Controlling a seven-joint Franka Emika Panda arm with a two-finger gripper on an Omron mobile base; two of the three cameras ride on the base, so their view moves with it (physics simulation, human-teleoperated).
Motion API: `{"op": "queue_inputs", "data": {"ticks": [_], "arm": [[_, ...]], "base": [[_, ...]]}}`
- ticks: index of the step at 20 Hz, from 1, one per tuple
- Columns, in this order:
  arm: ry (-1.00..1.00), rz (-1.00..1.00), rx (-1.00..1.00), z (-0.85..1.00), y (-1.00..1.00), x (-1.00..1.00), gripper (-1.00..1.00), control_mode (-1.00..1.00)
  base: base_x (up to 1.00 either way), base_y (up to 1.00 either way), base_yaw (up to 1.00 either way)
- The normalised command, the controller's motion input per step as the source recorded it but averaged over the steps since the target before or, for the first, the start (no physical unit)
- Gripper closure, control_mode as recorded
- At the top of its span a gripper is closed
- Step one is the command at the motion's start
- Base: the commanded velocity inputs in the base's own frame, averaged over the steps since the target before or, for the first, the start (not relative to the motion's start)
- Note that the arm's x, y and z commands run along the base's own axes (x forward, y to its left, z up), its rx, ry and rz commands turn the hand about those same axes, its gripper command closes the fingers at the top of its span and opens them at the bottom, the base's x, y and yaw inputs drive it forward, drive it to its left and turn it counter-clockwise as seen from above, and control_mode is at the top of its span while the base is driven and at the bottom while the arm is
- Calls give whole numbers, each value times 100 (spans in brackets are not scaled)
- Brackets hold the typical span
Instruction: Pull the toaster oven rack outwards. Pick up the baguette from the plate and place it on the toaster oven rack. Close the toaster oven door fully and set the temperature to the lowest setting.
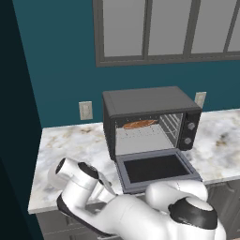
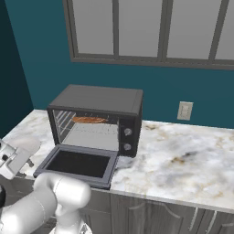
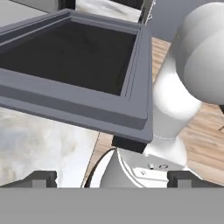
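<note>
Left base view had the golden-brown baguette already on the light-grey wire rack inside the boxy dark toaster oven. Glass-paned door hung down over the marble tabletop edge. Gripper sat below it, jaws wide, empty. Left: close door, set temperature.

No readable text, seemingly

Arm folded low, elbow bent back toward base; tool tips spread wide, nothing between.
</note>
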Motion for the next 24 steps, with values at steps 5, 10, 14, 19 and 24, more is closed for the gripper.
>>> {"op": "queue_inputs", "data": {"ticks": [5, 10, 14, 19, 24], "arm": [[-11, 0, -1, -20, 10, 2, -100, -100], [-21, 0, 0, -6, 0, 0, -100, -100], [-13, 0, 0, -5, 0, 0, -100, -100], [-3, 0, 6, -11, 0, 0, -100, -100], [0, 0, 4, -11, 0, 0, -100, -100]], "base": [[0, 0, 0], [0, 0, 0], [0, 0, 0], [0, 0, 0], [0, 0, 0]]}}
